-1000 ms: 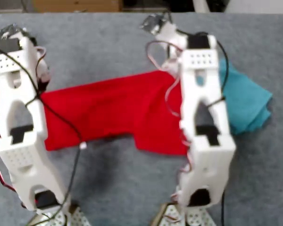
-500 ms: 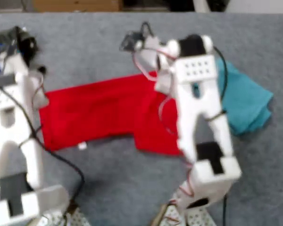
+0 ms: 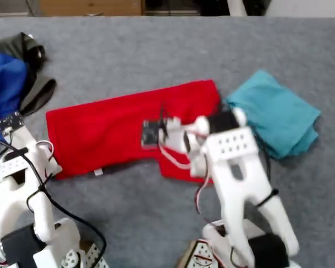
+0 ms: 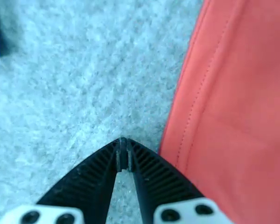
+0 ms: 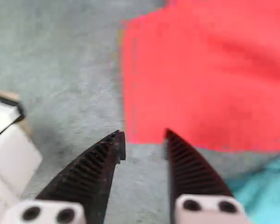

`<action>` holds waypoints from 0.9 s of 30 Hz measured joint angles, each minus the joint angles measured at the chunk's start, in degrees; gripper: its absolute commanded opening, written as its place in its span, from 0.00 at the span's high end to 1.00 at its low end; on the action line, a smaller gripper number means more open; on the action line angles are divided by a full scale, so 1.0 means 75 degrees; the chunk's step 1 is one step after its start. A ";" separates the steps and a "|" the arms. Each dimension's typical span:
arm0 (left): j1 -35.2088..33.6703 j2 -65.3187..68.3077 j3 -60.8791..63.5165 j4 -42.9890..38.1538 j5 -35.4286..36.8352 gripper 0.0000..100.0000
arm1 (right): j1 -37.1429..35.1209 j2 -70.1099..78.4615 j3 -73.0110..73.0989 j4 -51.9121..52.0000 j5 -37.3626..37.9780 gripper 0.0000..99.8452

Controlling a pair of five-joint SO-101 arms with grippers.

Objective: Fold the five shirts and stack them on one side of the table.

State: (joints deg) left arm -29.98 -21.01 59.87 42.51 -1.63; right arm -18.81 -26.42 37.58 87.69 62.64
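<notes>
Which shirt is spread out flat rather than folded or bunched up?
The red shirt, flat in the middle. The teal shirt sits folded at one side; the blue shirt and dark shirt lie bunched at the other.

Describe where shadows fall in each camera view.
High view: a thin dark shadow lines the near edge of the flat red fabric shirt. Left wrist view: the grey felt table darkens by the shut left tool. Right wrist view: soft shade beside the open right tool.

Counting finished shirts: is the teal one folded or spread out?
Folded: the teal shirt lies as a compact bundle, with layered edges showing along one side, next to the red shirt.
</notes>
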 measured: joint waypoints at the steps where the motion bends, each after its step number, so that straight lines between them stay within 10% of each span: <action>1: -0.0012 0.0000 0.0012 -0.0059 0.0000 0.98 | 0.0000 -0.0164 0.0469 -0.0152 0.0141 0.82; 27: -0.0023 -0.0023 0.0047 -0.0105 0.0000 0.98 | -0.0012 0.2438 0.1676 -0.3540 -0.0070 0.82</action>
State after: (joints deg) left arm -30.15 -21.19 60.22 41.71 -1.63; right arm -18.90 -8.13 50.15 61.14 62.11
